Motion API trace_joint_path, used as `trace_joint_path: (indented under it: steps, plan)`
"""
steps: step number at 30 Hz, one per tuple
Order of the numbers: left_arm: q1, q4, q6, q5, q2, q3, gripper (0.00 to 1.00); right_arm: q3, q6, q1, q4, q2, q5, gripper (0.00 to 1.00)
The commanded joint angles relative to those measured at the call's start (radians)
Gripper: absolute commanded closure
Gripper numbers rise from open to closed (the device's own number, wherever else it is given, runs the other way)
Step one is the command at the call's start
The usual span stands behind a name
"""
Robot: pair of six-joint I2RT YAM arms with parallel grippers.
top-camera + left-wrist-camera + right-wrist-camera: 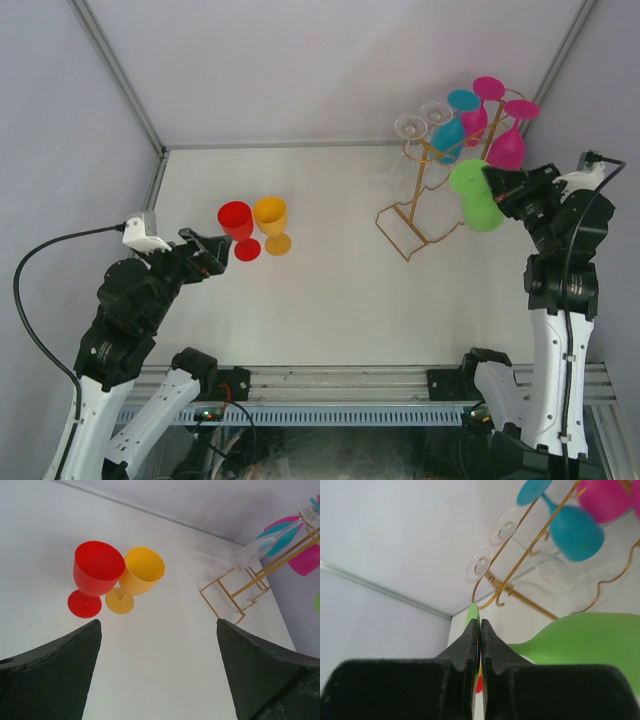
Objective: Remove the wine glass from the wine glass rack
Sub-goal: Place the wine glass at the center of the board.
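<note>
The right gripper (pixel 479 624) is closed fully on the thin foot of the green glass (pixel 478 198), which is seen edge-on between the two fingers in the right wrist view, while the bowl lies sideways to the right of them. The glass is held at the right side of the gold wire rack (pixel 415 190), at the far right of the table (pixel 330 310), just beside the curled end of one arm. It cannot be told whether the foot is already clear of that hook. The step in hand is judged to be the drawing out of the glass. It is best done by pulling the foot along the line of the arm, away from the rack, and not by lifting, so that the stem is not caught in the wire. A slow pull is advised, because a grip on such a thin rim may let the bowl swing, and because the light rack could be dragged along. The teal glass (pixel 575 530) and the clear glasses (pixel 492 545) hang near and should not be touched. The left gripper (pixel 157 625) is spread wide and holds nothing. It is at the near left, facing the red glass (pixel 236 222) and the yellow glass (pixel 271 218), which stand touching or nearly so, and it is better kept out of this step.
</note>
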Motion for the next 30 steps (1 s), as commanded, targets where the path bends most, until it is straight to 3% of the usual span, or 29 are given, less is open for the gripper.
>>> trace_joint_path:
  steps: [1, 8, 13, 21, 30]
  plan:
    - [0.007, 0.038, -0.041, -0.066, -0.009, -0.03, 0.0, -0.006, -0.015, 0.094, -0.024, -0.021, 0.005, 1.0]
    - [0.005, 0.039, -0.044, -0.08, -0.009, -0.035, 0.0, -0.121, -0.021, 0.311, 0.072, -0.051, -0.049, 1.0]
    - [0.006, 0.067, -0.007, 0.034, -0.003, -0.046, 0.0, -0.197, -0.054, 0.508, 0.13, -0.029, -0.065, 1.0]
    - [0.005, 0.132, -0.01, 0.316, 0.092, -0.013, 0.0, -0.352, -0.036, 0.794, 0.365, -0.024, -0.055, 1.0]
    - [-0.005, 0.45, -0.19, 0.733, 0.158, -0.126, 0.0, -0.414, -0.015, 0.95, 0.577, 0.008, 0.009, 1.0]
